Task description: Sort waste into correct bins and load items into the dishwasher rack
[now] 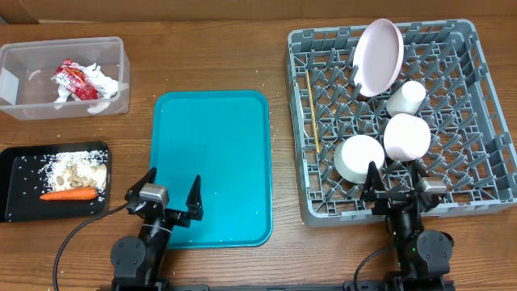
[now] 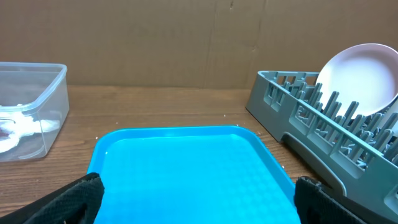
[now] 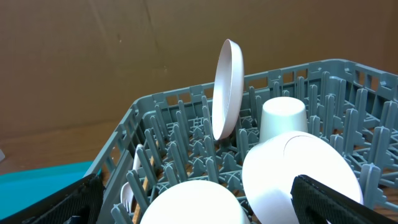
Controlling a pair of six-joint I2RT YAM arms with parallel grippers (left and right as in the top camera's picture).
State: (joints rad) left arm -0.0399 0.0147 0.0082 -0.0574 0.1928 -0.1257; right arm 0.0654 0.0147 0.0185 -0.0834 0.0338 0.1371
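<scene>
Both claws hang released, my left gripper (image 1: 174, 178) over the near-left corner of the teal tray (image 1: 212, 162), my right gripper (image 1: 395, 178) at the near wall of the dishwasher rack (image 1: 296, 97), fingers (image 2: 68, 202) cropped in both wrist views. The rack holds the pink plate (image 1: 378, 56) on edge, the cup (image 1: 406, 98), two upturned bowls (image 1: 361, 158) (image 1: 406, 136) and the chopstick (image 1: 308, 109) by its left wall; the fork (image 3: 126, 194) is a half-hidden white sliver between pegs. The wrapper (image 1: 71, 78) and tissue (image 1: 103, 83) lie in the clear tub (image 1: 16, 56), carrot (image 1: 69, 194) and scraps (image 1: 77, 168) in the black tray (image 1: 16, 174).
</scene>
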